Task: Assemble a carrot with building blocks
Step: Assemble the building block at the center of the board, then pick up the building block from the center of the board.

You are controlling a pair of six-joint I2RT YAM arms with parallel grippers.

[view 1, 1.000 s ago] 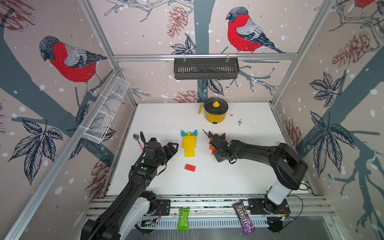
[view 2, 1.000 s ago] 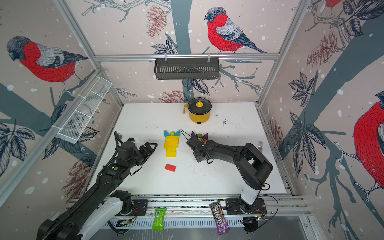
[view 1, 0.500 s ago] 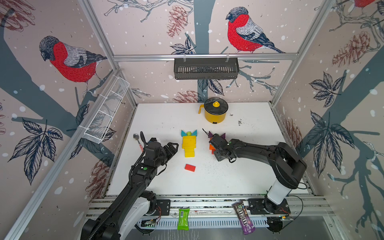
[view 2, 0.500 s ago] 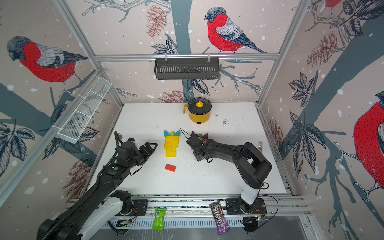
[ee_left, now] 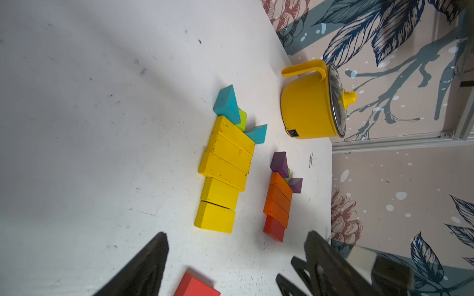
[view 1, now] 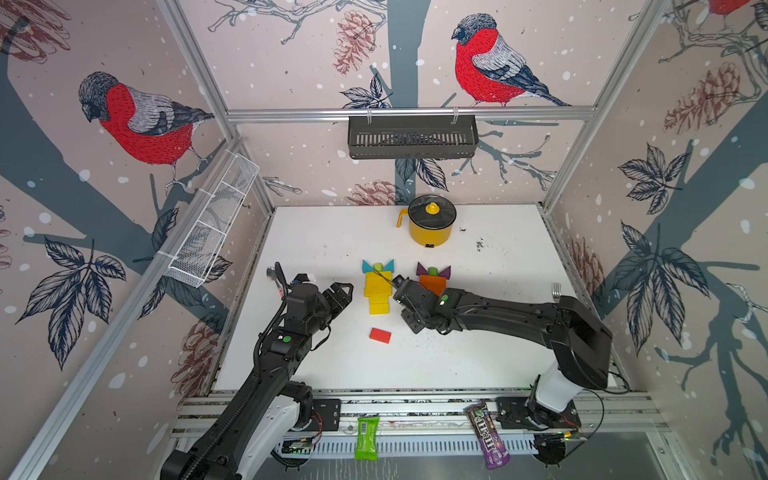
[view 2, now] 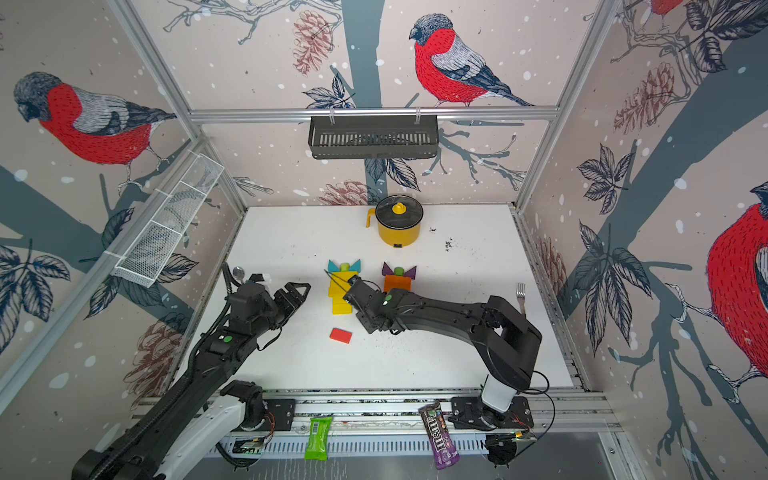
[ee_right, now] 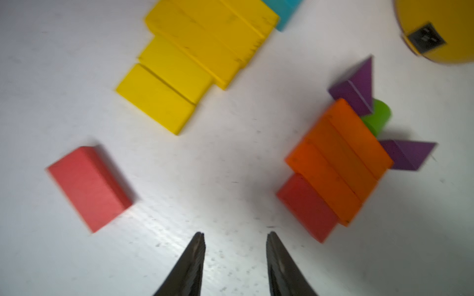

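Two rows of building blocks lie mid-table. The yellow row (view 1: 377, 291) is topped by teal triangles (view 1: 368, 266) and a green piece (view 1: 378, 266). The orange row (view 1: 432, 284) carries purple triangles (view 1: 423, 269) and a green piece (ee_right: 377, 118), and a red block (ee_right: 307, 207) sits against its near end. Another red block (view 1: 380, 335) lies loose in front of the yellow row. My left gripper (ee_left: 237, 234) hovers open left of the yellow row. My right gripper (ee_right: 236, 233) hangs between the two rows, jaws narrowly apart and empty.
A yellow lidded pot (view 1: 430, 226) stands at the back. A fork (view 1: 556, 289) lies by the right wall and a spoon (view 1: 272, 274) by the left wall. Candy wrappers (view 1: 367, 432) sit on the front rail. A wire basket (view 1: 212, 220) hangs on the left wall.
My right wrist has shifted left, off the near end of the orange row, leaving the red block there. The left arm stays in place.
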